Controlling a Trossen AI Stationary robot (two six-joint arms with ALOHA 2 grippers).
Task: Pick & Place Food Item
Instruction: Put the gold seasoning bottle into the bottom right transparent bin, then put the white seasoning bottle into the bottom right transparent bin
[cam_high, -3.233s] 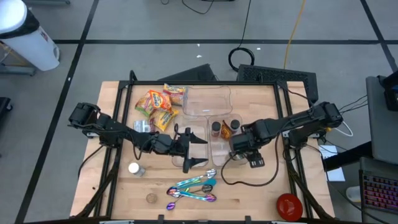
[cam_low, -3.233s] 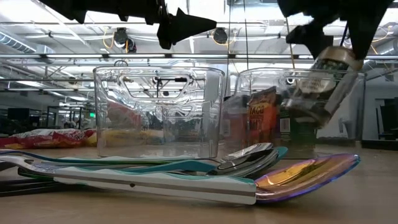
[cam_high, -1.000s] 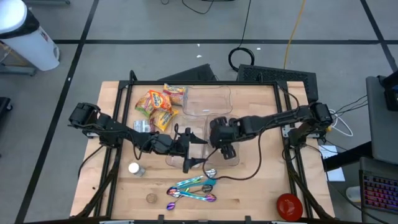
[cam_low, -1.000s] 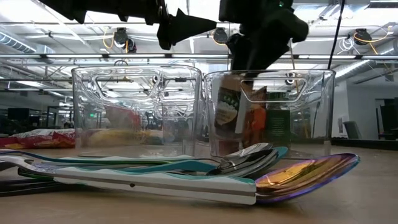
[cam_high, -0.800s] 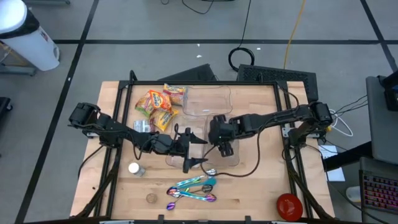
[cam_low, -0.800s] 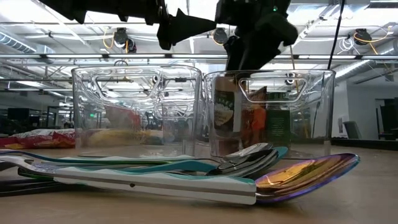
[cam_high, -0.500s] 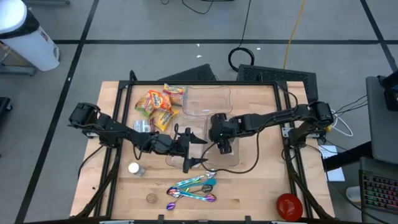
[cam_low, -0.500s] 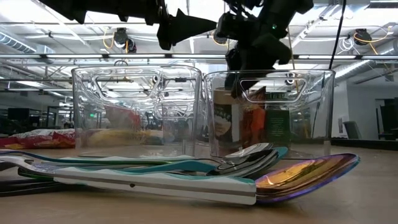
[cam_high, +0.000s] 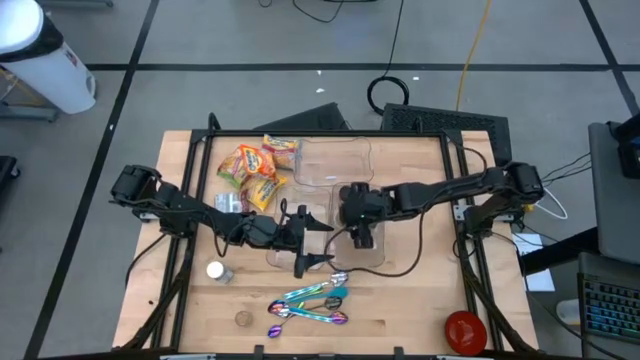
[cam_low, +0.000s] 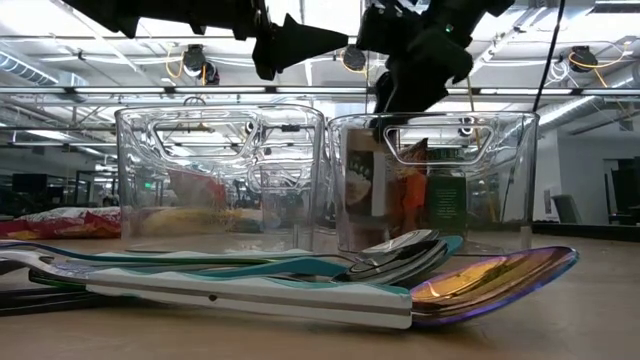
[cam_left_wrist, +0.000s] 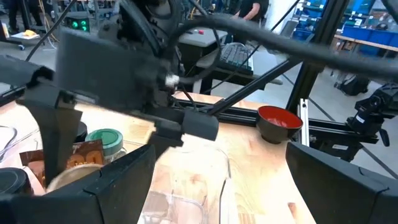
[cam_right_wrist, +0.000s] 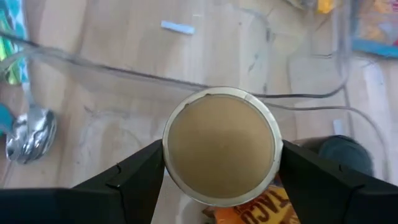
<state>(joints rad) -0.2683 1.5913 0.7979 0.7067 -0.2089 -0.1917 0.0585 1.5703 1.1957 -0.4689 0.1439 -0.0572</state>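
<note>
Right gripper (cam_right_wrist: 217, 177) over clear bin (cam_high: 362, 250), fingers straddling tan-lidded jar (cam_right_wrist: 219, 145), contact unclear; wooden table (cam_high: 420, 290); warehouse-like room with ceiling lights behind.

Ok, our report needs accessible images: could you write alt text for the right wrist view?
Seen from directly above, a jar with a tan lid sits between the right gripper and its open jaws, inside a clear plastic bin on the wooden table. A spoon lies outside the bin.

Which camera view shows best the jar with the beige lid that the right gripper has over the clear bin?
The right wrist view: the beige lid fills the frame between the right gripper fingers. The low view shows the jar's label through the clear bin wall. The high view hides it under the arm. The left wrist view shows only a sliver.
</note>
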